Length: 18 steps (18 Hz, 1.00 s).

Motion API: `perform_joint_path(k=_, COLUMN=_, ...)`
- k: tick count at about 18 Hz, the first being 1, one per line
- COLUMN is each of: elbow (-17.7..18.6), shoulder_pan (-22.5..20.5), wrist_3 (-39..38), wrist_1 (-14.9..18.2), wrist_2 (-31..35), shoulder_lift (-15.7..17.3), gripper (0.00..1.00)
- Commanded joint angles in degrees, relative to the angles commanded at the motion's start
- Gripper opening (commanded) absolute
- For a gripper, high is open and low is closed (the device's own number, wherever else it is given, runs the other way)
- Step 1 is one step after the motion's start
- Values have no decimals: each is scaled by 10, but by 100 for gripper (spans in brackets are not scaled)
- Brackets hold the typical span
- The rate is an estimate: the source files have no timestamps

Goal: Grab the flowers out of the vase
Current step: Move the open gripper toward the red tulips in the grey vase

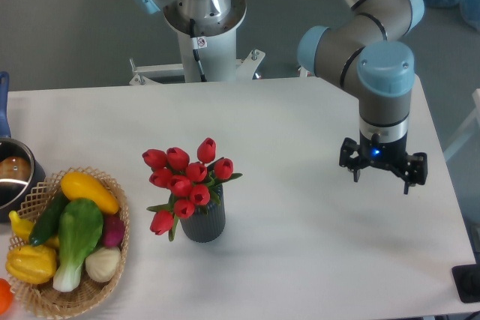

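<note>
The end effector point(382, 172) hung over the right part of the worktop point(300, 125), fingers spread wide and holding nothing, a blue light showing at its wrist. It stood well apart from the flowers point(186, 182), which were to its left. The worktop was white and matte; a grey floor and the arm's base pedestal point(201, 16) lay beyond its far edge. The flowers, red buds on green stems, sat in the vase point(202, 222), a dark ribbed cylinder standing upright left of centre. Near the left front corner was a basket point(112, 185) holding toy vegetables point(75, 234) in yellow, green and white. A metal pot point(13, 174) stood at the left edge, just behind the basket.
</note>
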<state>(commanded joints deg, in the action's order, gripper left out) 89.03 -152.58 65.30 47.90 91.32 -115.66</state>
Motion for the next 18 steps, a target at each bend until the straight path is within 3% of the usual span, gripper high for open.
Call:
perform_joint_path(k=5, elbow=7, shoulder_pan=12, wrist_3=-1, wrist_1=-1, wrist_2=-1, shoulder_lift=4, gripper=100)
perform_joint_path(k=10, elbow=95, shoulder_pan=15, wrist_3=-4, wrist_1=-8, wrist_2=-8, shoulder_lift=50, gripper=100)
perform_joint_path(k=14, elbow=122, shoulder_pan=15, wrist_3=-1, wrist_1=-5, wrist_2=-9, shoulder_lift=76, gripper=100)
perform_joint_path(k=18, elbow=208, shoulder_pan=28, wrist_3=-2, wrist_1=-6, wrist_2=-14, shoulder_lift=164, gripper=100)
